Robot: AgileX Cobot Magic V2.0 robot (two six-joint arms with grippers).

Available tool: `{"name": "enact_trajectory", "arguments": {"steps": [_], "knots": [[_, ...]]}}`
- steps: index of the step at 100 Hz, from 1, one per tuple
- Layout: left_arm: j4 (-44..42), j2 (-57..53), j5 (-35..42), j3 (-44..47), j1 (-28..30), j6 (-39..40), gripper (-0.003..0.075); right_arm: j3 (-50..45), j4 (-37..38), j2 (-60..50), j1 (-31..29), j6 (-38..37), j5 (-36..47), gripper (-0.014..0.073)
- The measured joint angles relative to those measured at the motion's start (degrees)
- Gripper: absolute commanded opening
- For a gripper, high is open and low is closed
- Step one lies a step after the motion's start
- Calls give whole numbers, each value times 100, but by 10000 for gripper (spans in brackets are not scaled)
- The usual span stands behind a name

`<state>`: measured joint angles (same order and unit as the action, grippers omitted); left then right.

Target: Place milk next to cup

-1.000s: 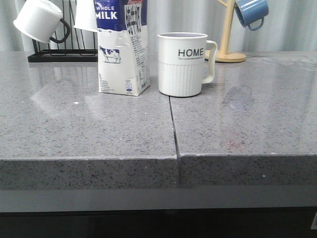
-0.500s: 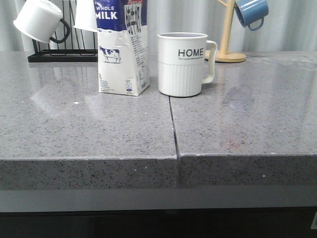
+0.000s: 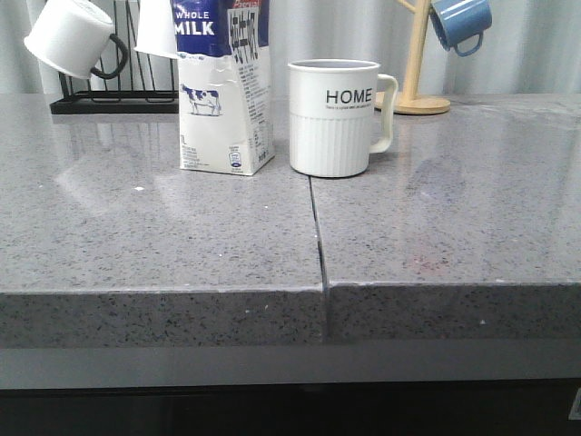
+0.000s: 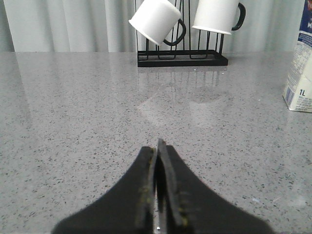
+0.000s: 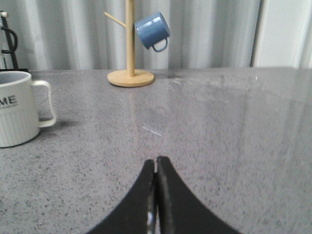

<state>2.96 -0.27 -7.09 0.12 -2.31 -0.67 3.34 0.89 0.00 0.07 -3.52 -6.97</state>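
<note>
The grey stone table (image 3: 163,236) carries the milk (image 3: 225,86) upright, just beside the cup (image 3: 334,118) on its left, with a small gap. Only the front view shows the two together; no arm appears there. The left gripper (image 4: 158,146) and the right gripper (image 5: 156,163) appear only in the wrist views, each with jaws pressed together, holding nothing.

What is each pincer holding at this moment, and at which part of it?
Nothing is held. The left pincer and the right pincer are both shut on nothing above the counter; the milk stands free beside the cup.
</note>
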Motion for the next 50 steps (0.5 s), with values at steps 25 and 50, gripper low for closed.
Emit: {"name": "enact_trajectory", "arguments": {"steps": [25,50], "knots": [[0,0,1,0,0,0,-20,-492,-120,-60,-219,-14,297,-67],[0,0,1,0,0,0,-21,-504,-120,-60,-219,-26,297,-67]]}}
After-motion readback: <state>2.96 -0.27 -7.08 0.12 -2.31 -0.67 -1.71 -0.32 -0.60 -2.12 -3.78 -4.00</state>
